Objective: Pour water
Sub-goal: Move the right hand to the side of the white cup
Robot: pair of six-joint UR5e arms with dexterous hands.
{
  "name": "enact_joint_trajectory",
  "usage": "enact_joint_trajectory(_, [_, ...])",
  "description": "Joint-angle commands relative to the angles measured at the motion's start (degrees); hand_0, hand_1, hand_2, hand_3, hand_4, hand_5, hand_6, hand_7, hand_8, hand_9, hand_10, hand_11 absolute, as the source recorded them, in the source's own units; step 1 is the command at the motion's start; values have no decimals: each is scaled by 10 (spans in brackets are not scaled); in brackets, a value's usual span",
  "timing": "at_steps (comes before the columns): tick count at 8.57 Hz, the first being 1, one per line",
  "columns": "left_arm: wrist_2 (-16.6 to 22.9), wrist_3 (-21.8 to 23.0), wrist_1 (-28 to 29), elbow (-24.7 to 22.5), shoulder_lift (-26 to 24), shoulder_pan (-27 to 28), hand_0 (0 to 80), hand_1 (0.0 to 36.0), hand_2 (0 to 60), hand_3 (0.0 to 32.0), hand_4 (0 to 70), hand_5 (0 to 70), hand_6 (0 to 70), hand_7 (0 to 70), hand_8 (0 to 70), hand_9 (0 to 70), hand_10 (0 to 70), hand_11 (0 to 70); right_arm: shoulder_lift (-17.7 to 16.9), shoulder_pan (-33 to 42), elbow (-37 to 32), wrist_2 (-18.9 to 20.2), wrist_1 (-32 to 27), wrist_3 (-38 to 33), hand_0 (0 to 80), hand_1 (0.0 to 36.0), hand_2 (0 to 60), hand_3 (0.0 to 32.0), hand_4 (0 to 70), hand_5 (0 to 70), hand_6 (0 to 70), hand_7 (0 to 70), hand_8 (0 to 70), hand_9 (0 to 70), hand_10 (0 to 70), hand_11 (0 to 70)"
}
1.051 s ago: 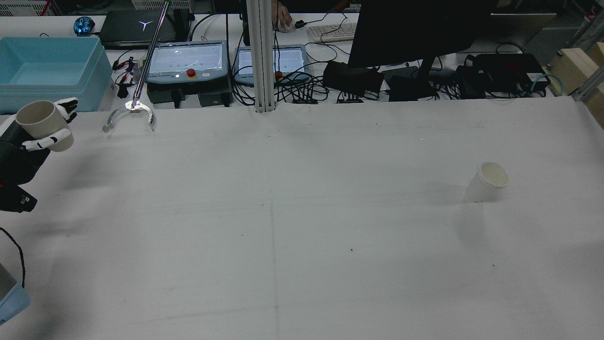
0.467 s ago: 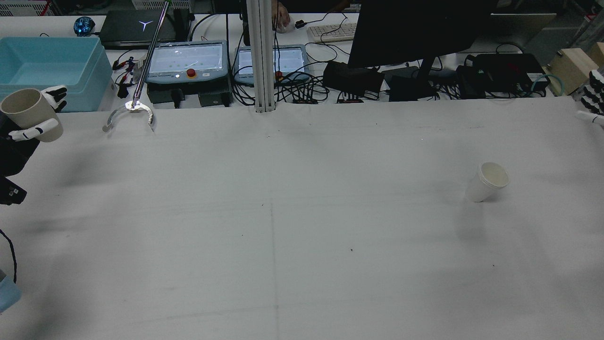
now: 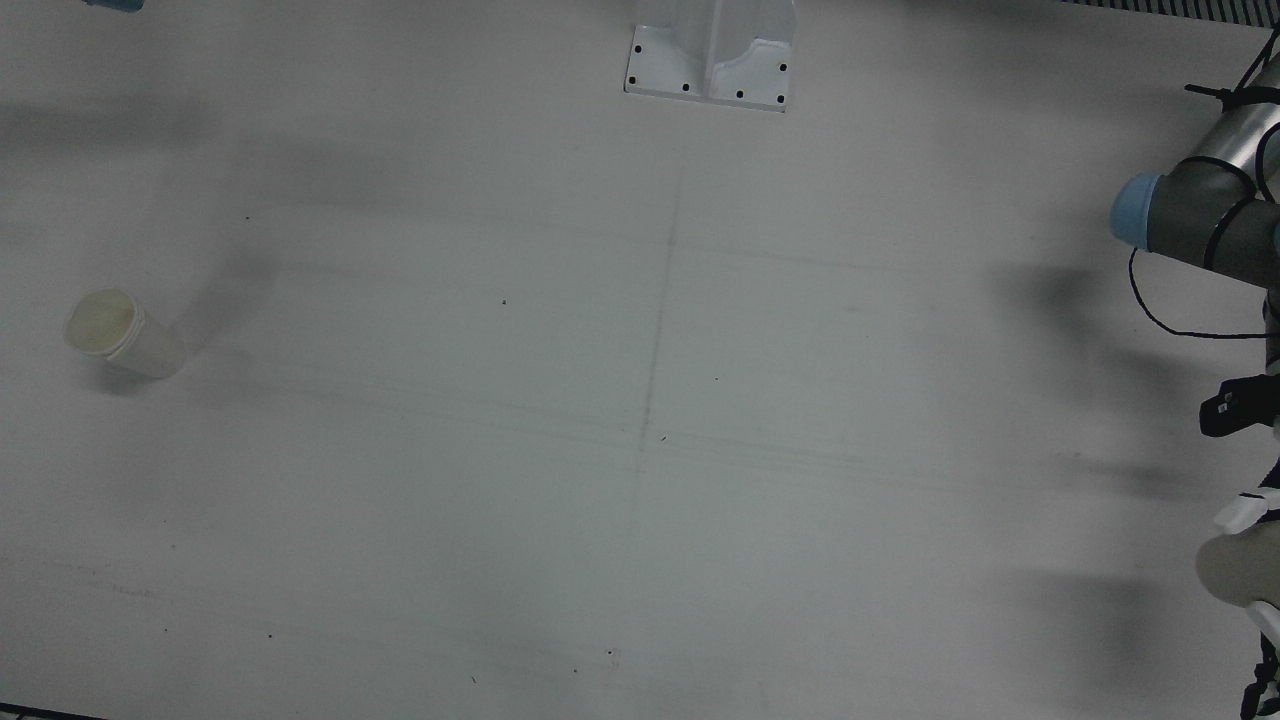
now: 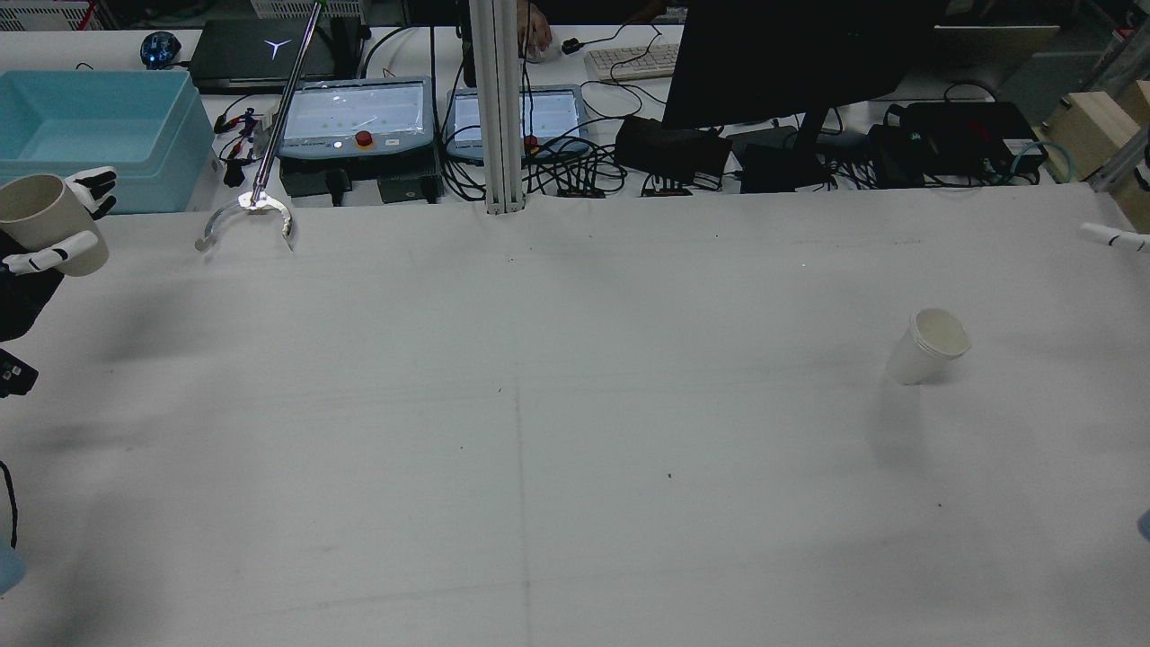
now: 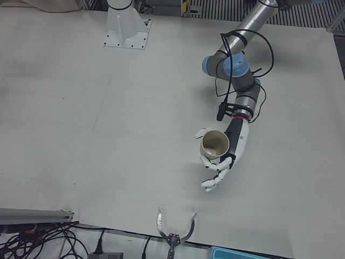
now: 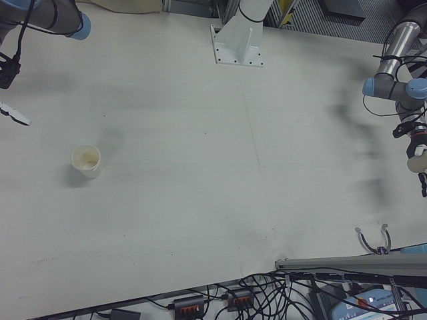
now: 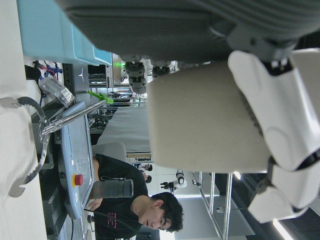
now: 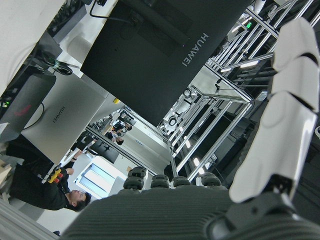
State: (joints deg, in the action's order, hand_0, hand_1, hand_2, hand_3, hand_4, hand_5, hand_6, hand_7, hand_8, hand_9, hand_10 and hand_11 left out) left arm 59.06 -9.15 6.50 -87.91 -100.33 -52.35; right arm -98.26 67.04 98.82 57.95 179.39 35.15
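Beige cup [image 5: 215,144] sits upright in the left hand [image 5: 222,156], lifted clear of the table [image 4: 539,404] at its far-left edge; the white fingers [image 5: 220,165] wrap its smooth, matte wall and the open mouth faces up. Whether it holds water cannot be told. White paper cup [image 4: 930,346], ribbed under its rim and tapering down, stands alone on the right half of the table, well apart from both hands, with nothing between.

A white cloth, lightly creased and speckled, covers the table. Along the far edge lie a metal reacher tool [image 4: 260,175] with a curved claw resting on the cloth, a light-blue plastic bin [image 4: 90,135] just behind the left hand, 2 teach pendants [image 4: 355,117] with lit screens, tangled black cables, a keyboard [image 4: 633,61] and a dark monitor [image 4: 791,58]. An aluminium post [image 4: 497,108] rises between the pendants.

Only 1 white fingertip of the right hand [image 4: 1114,238] shows at the far-right edge, above the cloth and touching nothing; its spread cannot be told.
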Motion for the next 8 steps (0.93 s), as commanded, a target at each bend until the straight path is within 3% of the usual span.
enact_joint_trajectory(1, [0,-1,6,-7,13,1,457,88,323,0,577,700,140,240,99,170,86,125,32,-74,-100,-90,-101,73,466,161,133,0,0,0,0,0,11,38,50,92])
enact_joint_trajectory(2, [1,-3,6,-11,15,0,456,87,323,0,578,700,142,241,99,170,86,124,41,-107,-115,-96,-113,68,468,161,128,0,0,0,0,0,9,35,44,84])
enact_joint_trajectory(3, [1,-2,6,-11,15,-1,456,88,324,0,581,700,144,243,100,171,85,123,41,-164,-119,-126,-113,30,469,161,124,0,0,0,0,0,11,36,46,87])
enact_joint_trajectory(4, [1,-3,6,-11,15,0,458,90,329,0,580,700,144,243,99,170,85,123,41,-197,-126,-130,-112,-20,468,156,124,0,0,0,0,0,12,39,43,82])
enact_joint_trajectory(6, [1,-2,5,-12,15,0,456,90,331,0,579,700,143,241,99,170,85,123,14,-225,-120,-127,-107,-102,474,161,125,0,0,0,0,0,15,44,46,87])
enact_joint_trajectory(8, [1,-3,4,-11,15,1,457,92,337,0,580,700,143,242,98,170,85,123,-16,-224,-108,-126,-107,-120,467,151,128,0,0,0,0,0,16,45,46,86])
